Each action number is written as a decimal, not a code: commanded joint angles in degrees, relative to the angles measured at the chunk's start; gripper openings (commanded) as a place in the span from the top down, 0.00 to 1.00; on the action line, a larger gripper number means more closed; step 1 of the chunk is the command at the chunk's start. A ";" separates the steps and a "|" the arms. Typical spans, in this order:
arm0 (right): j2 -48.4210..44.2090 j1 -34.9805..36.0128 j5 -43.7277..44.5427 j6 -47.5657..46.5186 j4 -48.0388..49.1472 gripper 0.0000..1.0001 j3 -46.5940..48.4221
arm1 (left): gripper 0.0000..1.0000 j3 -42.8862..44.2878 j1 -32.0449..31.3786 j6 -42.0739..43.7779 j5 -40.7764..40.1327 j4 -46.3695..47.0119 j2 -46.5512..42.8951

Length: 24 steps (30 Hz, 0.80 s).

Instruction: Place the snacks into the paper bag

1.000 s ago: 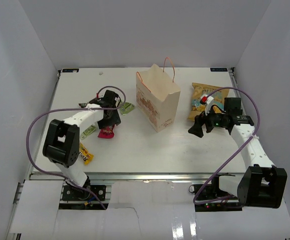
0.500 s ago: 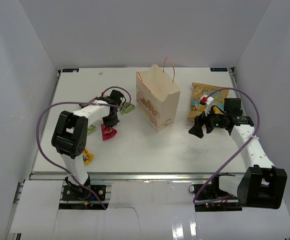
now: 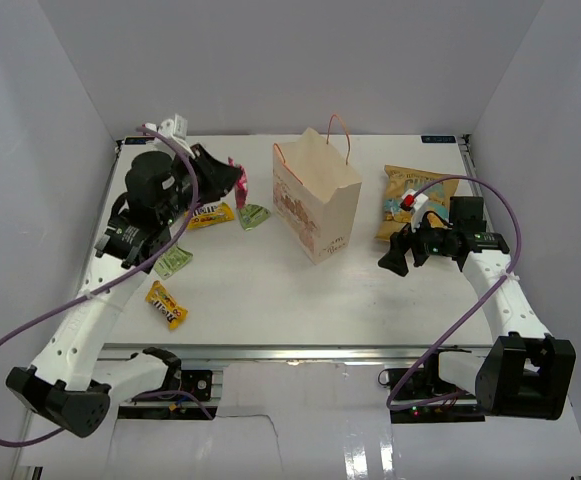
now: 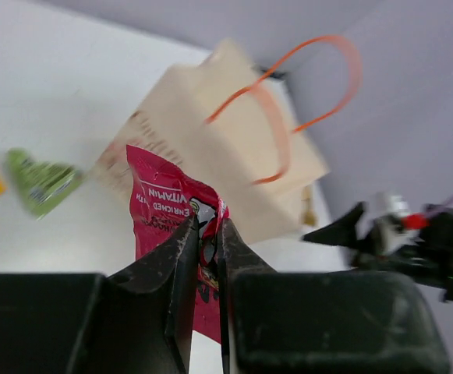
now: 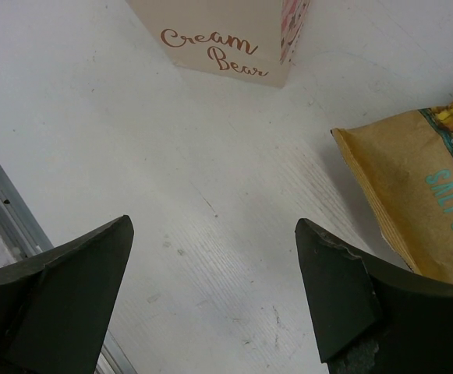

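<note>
My left gripper (image 3: 232,180) (image 4: 207,226) is lifted off the table, shut on a pink candy wrapper (image 3: 239,178) (image 4: 162,209) that hangs left of the paper bag (image 3: 316,202) (image 4: 234,148). The cream bag stands upright with its orange handles up. The large yellow crisp packet (image 3: 408,200) (image 5: 417,210) lies to the bag's right. My right gripper (image 3: 390,260) (image 5: 214,261) hovers low in front of the packet, open with only bare table between its fingers. A yellow candy (image 3: 210,214), a green candy (image 3: 253,216) (image 4: 43,181), another green one (image 3: 174,262) and an orange-yellow one (image 3: 166,304) lie on the table at the left.
White walls enclose the table (image 3: 270,290) on the left, right and back. A metal rail (image 3: 300,352) runs along the near edge. Purple cables loop beside both arms. The bag's near side reads "Cream Bear" (image 5: 214,51).
My left gripper has shut on the pink wrapper and lifted it from the table, up and back to the bag's left. The right arm has stayed still.
</note>
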 commanded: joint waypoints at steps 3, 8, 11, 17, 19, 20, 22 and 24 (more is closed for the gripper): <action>-1.18 -0.11 -2.19 -1.13 1.42 0.10 1.15 | 0.89 13.88 -0.73 -4.30 12.16 7.47 8.72; -1.61 -0.11 -2.89 -1.22 1.42 0.10 0.45 | 0.89 28.48 -3.00 -5.45 14.63 9.41 23.04; -2.32 -0.11 -2.81 -1.39 1.33 0.10 0.01 | 0.89 37.01 -4.85 -5.62 14.72 9.41 30.59; -4.07 -0.11 -2.81 -1.48 1.42 0.10 -1.40 | 0.89 42.13 -5.82 -6.32 13.41 8.79 38.26; -4.78 -0.11 -2.46 -1.48 1.33 0.10 -1.84 | 0.88 41.96 -6.00 -6.59 13.40 8.71 39.41; -5.04 -0.11 -2.46 -1.48 1.25 0.10 -2.01 | 0.89 41.69 -6.26 -6.59 13.23 8.70 39.58; -5.39 -0.11 -2.37 -1.48 1.16 0.10 -2.28 | 0.88 41.87 -6.44 -6.85 13.58 8.88 39.67; -5.48 -0.11 -2.37 -1.48 1.16 0.10 -2.11 | 0.88 42.65 -6.79 -6.68 13.84 9.75 38.89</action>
